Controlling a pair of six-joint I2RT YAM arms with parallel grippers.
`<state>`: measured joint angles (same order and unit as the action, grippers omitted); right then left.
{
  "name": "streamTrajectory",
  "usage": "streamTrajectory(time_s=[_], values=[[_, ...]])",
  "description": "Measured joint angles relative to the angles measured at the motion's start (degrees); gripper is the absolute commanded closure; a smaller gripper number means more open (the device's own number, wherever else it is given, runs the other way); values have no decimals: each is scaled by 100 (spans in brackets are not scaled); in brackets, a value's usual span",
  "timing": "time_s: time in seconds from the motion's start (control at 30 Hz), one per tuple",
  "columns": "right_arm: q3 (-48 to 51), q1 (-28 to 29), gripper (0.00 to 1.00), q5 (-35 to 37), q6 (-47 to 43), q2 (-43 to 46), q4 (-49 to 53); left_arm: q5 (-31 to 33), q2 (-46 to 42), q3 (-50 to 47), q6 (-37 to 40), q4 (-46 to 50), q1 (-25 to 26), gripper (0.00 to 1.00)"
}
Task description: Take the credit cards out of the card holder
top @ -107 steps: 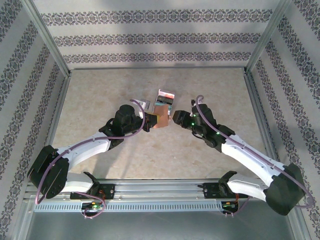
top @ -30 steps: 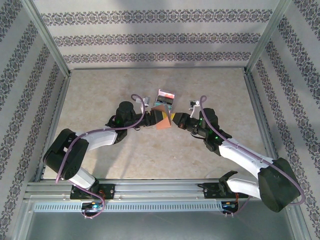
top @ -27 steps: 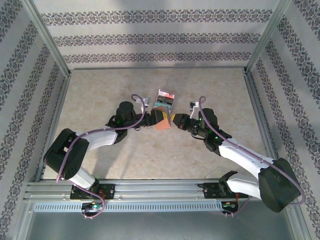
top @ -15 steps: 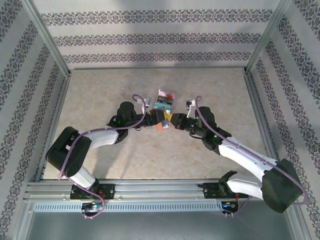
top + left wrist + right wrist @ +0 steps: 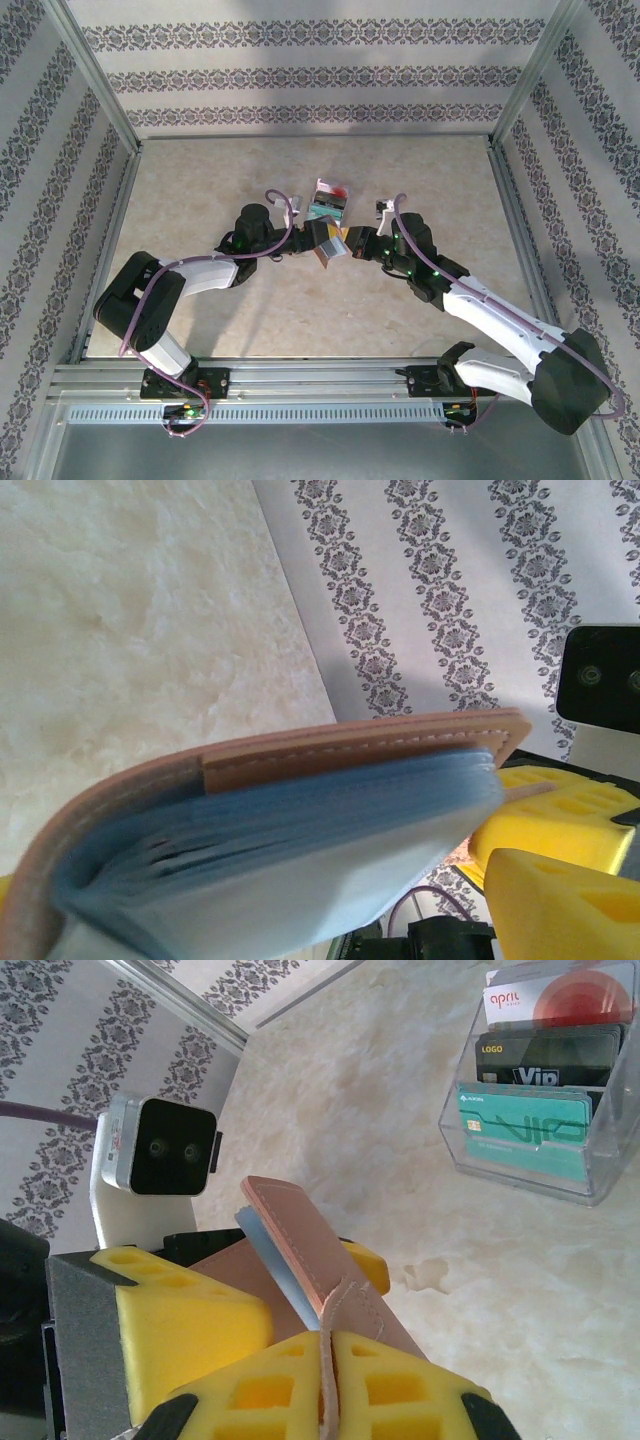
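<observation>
The brown card holder [image 5: 329, 247] hangs above the table between both grippers, its flaps parted in a narrow V with the blue-grey lining [image 5: 300, 820] showing. My right gripper [image 5: 328, 1348] is shut on the small brown tab [image 5: 345, 1305] at the holder's edge. My left gripper [image 5: 318, 242] is open, with its yellow fingers [image 5: 170, 1325] standing on either side of the holder. Credit cards [image 5: 545, 1035] stand in a clear box [image 5: 327, 203] just behind. I cannot tell whether any cards sit in the holder's pockets.
The clear box [image 5: 520, 1150] holds a red-and-white, a black and a teal card upright. Patterned walls with metal posts [image 5: 95, 70] close in the marble-look table [image 5: 200, 180] on three sides. Bare tabletop lies to the left, to the right and in front.
The left jaws have spread wider around the holder, and the holder has tilted so its blue-grey inside shows. The right gripper has closed on the tab and shifted slightly.
</observation>
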<state>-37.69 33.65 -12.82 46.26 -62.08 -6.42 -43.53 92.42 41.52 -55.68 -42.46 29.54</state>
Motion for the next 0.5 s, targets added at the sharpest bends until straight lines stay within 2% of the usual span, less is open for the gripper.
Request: streamTrajectory(time_s=[0.37,0.5], values=[[-122,76,100,-4,-20,2,107,-2,70,0,-17,-48,0,16],[-175,114,100,7,-20,0,151,-2,70,0,-13,-46,0,25]])
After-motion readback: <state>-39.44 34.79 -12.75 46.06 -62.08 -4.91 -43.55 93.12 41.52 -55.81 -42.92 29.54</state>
